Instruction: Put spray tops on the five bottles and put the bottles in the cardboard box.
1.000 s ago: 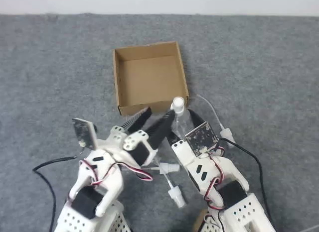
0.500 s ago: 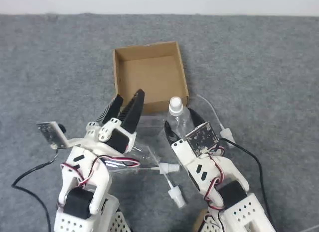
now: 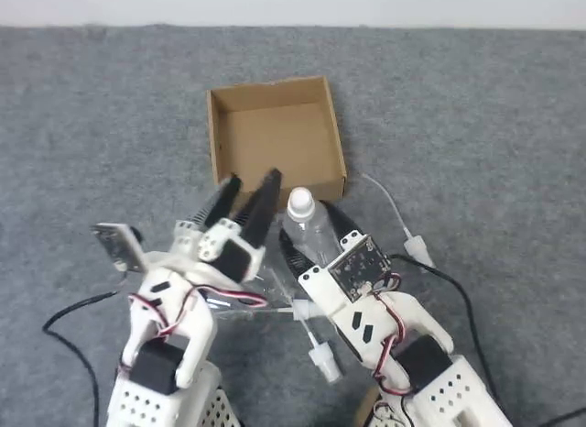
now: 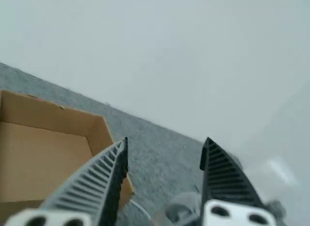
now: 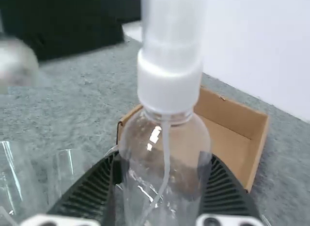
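Grey felt-covered desk [image 3: 476, 106], white wall past its far edge. Left arm [image 3: 174, 308] and right arm [image 3: 385, 326] are based side by side at the near edge, both pointing toward the far edge.

Open-topped brown cardboard box [image 3: 275, 143] sits mid-desk toward the far edge. It also shows in the left wrist view [image 4: 43, 153] and the right wrist view [image 5: 232, 124].

Left gripper [image 3: 254, 180]: jaws spread wide, tips at the box's near wall, just beside the bottle's top but apart from it. Same spread in its own view [image 4: 166, 143].

Right gripper [image 5: 162, 177]: pinching the clear plastic bottle [image 5: 164, 148] around the body. Bottle is upright with a white spray top [image 5: 169, 75] on the neck and the dip tube hanging inside. From above, the bottle [image 3: 309, 227] stands outside the box, just in front of the near wall by its near-right corner. Can't tell if its base touches the desk.

More clear bottles [image 3: 261, 285] lie on the desk between the arms, count unclear.

A loose white spray top [image 3: 417, 248] with tube lies right of the right arm. A second top [image 3: 311, 310] and a third top [image 3: 323, 361] lie between the arm bases.

Print on the right wrist's camera board [image 3: 360, 259] is too small to read.
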`<state>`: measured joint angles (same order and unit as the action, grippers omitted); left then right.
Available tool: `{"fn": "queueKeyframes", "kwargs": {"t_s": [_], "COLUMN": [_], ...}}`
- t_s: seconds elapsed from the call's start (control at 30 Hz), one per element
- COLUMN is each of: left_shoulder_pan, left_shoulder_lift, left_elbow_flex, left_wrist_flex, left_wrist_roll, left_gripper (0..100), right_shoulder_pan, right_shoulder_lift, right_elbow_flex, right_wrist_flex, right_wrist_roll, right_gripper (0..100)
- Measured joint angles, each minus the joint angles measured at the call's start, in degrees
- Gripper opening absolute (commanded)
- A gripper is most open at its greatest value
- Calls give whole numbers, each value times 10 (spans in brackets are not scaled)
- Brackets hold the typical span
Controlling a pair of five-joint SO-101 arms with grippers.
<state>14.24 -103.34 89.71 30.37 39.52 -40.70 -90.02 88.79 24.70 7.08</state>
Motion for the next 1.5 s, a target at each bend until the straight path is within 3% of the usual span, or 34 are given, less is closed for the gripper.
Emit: {"fn": "queueKeyframes", "kwargs": {"t_s": [0.23, 0.83, 1.5], "left_shoulder_pan": [67, 77, -117], "left_shoulder_lift": [-1, -1, -1], "left_elbow_flex": [20, 23, 21], "left_wrist_flex": [-5, -7, -29], "left_wrist_roll": [-60, -73, -105], "left_gripper": [227, 227, 227], "right_shoulder_pan": [3, 64, 68], "right_shoulder_lift": [0, 0, 0], "right_elbow_flex": [1, 0, 8], "right_wrist_flex": [0, 3, 3], "right_wrist_roll": [0, 0, 0], "right_gripper": [104, 104, 104]}}
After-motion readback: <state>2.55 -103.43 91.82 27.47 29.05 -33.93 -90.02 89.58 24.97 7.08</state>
